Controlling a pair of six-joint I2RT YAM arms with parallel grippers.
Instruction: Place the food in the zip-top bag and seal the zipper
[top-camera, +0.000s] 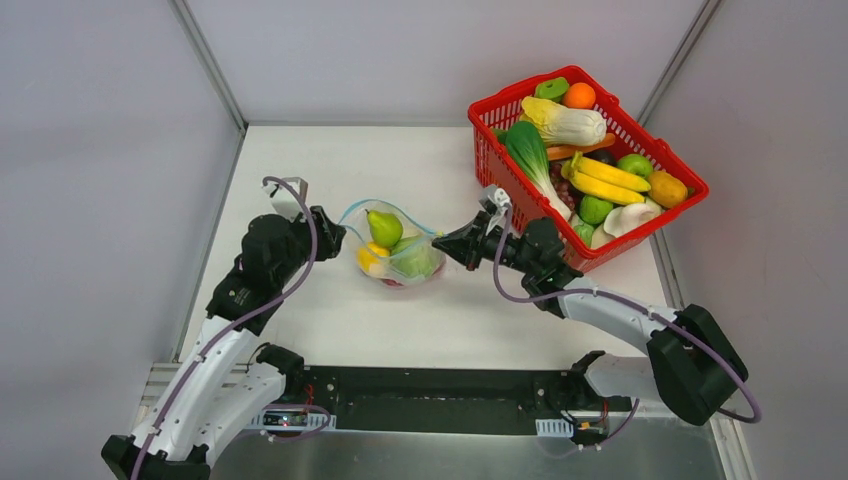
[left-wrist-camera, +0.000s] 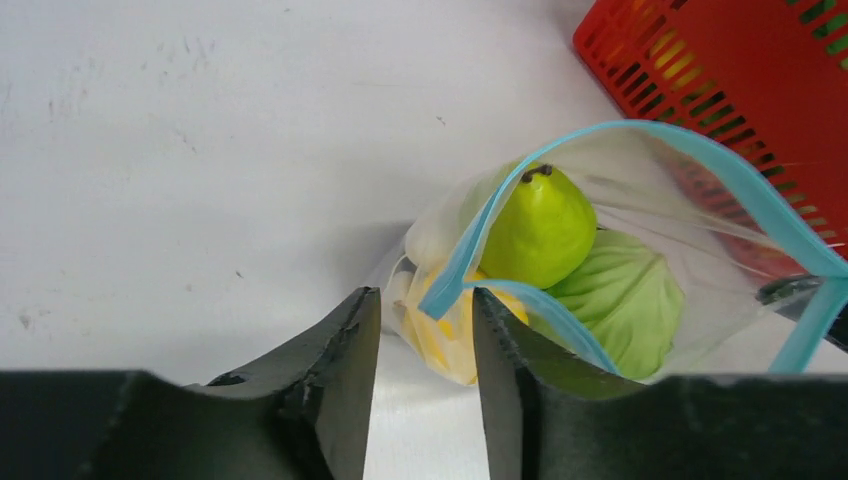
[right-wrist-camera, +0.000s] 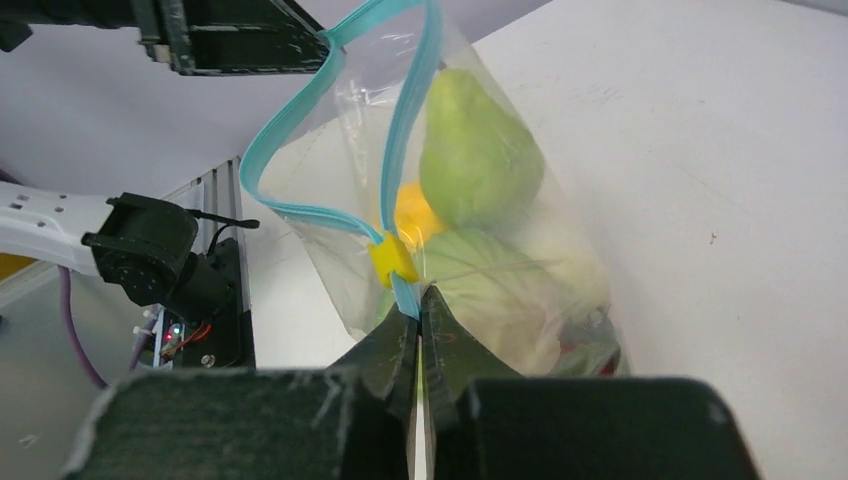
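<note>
The clear zip-top bag (top-camera: 398, 250) lies at the table's middle with its mouth open; the teal zipper (left-wrist-camera: 700, 160) forms a loop. Inside are a green pear (top-camera: 384, 228), a yellow lemon (top-camera: 369, 258) and a green cabbage (left-wrist-camera: 625, 300); something red shows at the bottom (right-wrist-camera: 600, 350). My left gripper (left-wrist-camera: 425, 292) is open, with the zipper's left end just beyond its fingertips. My right gripper (right-wrist-camera: 418, 305) is shut on the zipper's right end, next to a yellow slider (right-wrist-camera: 393, 260). In the top view the left gripper (top-camera: 338, 236) and the right gripper (top-camera: 440, 243) flank the bag.
A red mesh basket (top-camera: 600, 257) full of toy fruits and vegetables stands at the back right, close behind my right gripper. It also shows in the left wrist view (left-wrist-camera: 720, 60). White walls enclose the table at the back and both sides.
</note>
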